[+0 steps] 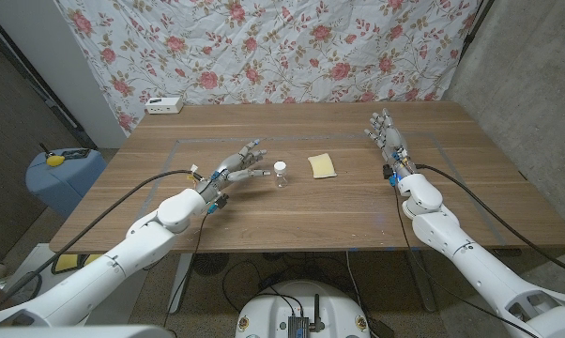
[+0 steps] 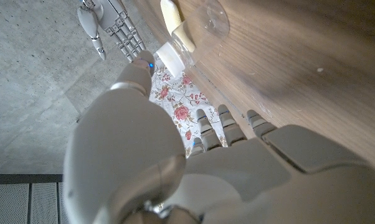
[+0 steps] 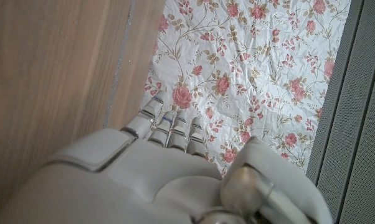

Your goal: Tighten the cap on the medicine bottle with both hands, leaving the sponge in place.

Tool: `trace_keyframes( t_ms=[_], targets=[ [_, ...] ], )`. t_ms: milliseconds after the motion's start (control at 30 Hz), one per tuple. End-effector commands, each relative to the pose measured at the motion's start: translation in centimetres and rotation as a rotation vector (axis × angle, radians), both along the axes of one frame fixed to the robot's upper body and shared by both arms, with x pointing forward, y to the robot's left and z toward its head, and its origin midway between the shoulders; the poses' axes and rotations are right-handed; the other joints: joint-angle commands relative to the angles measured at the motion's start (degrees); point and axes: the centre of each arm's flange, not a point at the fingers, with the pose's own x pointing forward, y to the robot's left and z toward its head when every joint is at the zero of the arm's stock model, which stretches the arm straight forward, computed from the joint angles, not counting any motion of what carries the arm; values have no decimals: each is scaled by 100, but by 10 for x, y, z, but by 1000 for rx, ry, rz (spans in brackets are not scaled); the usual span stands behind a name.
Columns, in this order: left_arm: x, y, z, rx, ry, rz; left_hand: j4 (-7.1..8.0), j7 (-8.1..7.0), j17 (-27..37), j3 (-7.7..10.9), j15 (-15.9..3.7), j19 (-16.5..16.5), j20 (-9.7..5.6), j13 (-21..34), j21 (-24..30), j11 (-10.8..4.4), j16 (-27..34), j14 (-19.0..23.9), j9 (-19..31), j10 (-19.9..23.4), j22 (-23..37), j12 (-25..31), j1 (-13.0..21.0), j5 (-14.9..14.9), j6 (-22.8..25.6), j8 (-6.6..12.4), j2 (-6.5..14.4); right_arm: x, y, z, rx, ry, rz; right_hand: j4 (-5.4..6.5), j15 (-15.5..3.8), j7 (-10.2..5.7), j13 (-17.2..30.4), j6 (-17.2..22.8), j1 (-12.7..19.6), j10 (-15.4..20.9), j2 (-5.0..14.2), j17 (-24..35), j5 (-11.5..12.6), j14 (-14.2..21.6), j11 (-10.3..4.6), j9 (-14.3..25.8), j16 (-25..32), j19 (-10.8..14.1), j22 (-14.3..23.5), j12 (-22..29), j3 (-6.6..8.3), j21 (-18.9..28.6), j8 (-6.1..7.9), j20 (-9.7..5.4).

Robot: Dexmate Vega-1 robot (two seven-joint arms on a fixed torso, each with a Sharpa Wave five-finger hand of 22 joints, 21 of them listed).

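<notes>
A small clear medicine bottle (image 1: pixel 281 174) with a white cap stands upright near the middle of the table. My left hand (image 1: pixel 239 166) sits just to its left, fingers spread toward it and a small gap between them; it holds nothing. In the left wrist view the bottle (image 2: pixel 186 31) shows beyond my left hand (image 2: pixel 194 168). A yellow sponge (image 1: pixel 322 165) lies to the right of the bottle. My right hand (image 1: pixel 386 131) stands far off at the right side of the table, fingers apart and empty. The right wrist view shows my right hand (image 3: pixel 156 180) beside the tabletop.
A white box (image 1: pixel 163 105) sits at the table's back left corner. A floral cloth (image 1: pixel 264 47) hangs behind the table. A blue bin (image 1: pixel 62 178) with a yellow object on it stands left of the table. Grey tape lines mark a rectangle on the wooden table (image 1: pixel 358 216).
</notes>
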Motion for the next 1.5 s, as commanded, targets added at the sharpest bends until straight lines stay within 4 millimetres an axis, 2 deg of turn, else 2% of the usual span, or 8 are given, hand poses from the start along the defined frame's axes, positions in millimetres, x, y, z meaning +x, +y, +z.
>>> trace_keyframes(
  t_ms=[33, 200, 367, 800, 933, 1233, 1433, 1500],
  targets=[
    [7, -10, -7, 13, 5, -11, 4, 110, -4, -41, -883, 64, -58, 7, 54, 20, 18, 135, 21, 125, 10, -6, 97, -26, -550, 42, -4, -3, 0, -2, 9, -10, -6, 8, -15, -8, 15, 78, -41, 27, 36, 2, 17, 53, -5, 14, 24, 43, 29, 24, 23, -15, 31, -266],
    [9, -14, -9, 29, 10, -22, 22, 188, -5, -83, -853, 157, -73, 7, 66, 11, 26, 270, 20, 191, 9, -22, 130, -35, -466, 44, 11, -3, -1, -3, 7, -12, -7, 7, -19, -3, 15, 85, -48, 32, 35, -4, 20, 51, -8, 14, 23, 45, 29, 24, 30, -19, 31, -268],
    [11, -16, -11, 37, 20, -32, 35, 389, -5, -145, -772, 308, -95, 6, 79, 60, -6, 323, 19, 186, 3, -71, 170, -40, -392, 31, 10, -4, -1, -4, 13, -18, -10, 5, -14, -7, 15, 85, -54, 28, 31, -11, 23, 59, -6, 14, 26, 46, 29, 20, 37, -23, 28, -265],
    [13, -18, -15, 56, 38, -21, 43, 420, -6, -234, -778, 233, -30, 5, 2, 70, -9, 447, 18, 290, 1, -78, 214, -27, -382, -8, -9, -6, -3, -7, 19, -24, -13, 3, -9, -26, 15, 88, -68, 49, 24, -23, 28, 60, -2, 14, 25, 48, 29, 24, 49, -30, 24, -264],
    [13, -19, -17, 62, 45, -18, 74, 431, -5, -280, -835, 81, -83, 3, -35, 62, -64, 349, 19, 220, 8, -134, 219, -26, -394, -30, 35, -6, -3, -7, 19, -24, -13, 3, -12, -24, 15, 89, -72, 48, 23, -25, 30, 61, -8, 13, 26, 49, 29, 23, 51, -31, 23, -261],
    [16, -25, -17, 78, 46, -31, 118, 400, -4, -332, -912, 54, -105, 1, -13, -1, -79, 283, 20, 172, 12, -165, 199, -39, -442, -56, 100, -6, -4, -9, 20, -25, -15, 2, -9, -42, 15, 101, -82, 51, 19, -32, 33, 62, -8, 13, 26, 52, 29, 21, 58, -35, 24, -261],
    [16, -25, -15, 84, 37, -25, 126, 417, -5, -356, -935, 103, -145, 1, 9, -28, -56, 334, 20, 246, 11, -140, 204, -47, -430, -51, 123, -8, -6, -11, 23, -28, -17, 2, -12, -46, 15, 101, -89, 52, 16, -36, 35, 58, -5, 13, 24, 52, 30, 20, 63, -37, 22, -258],
    [16, -26, -15, 86, 35, -24, 124, 387, -3, -382, -943, 124, -219, 1, 18, -54, -32, 424, 20, 429, 11, -83, 230, -54, -362, -29, 142, -9, -6, -12, 25, -26, -16, 2, -9, -47, 15, 102, -92, 51, 15, -38, 36, 57, -12, 13, 24, 52, 29, 19, 64, -38, 21, -256]
  ],
)
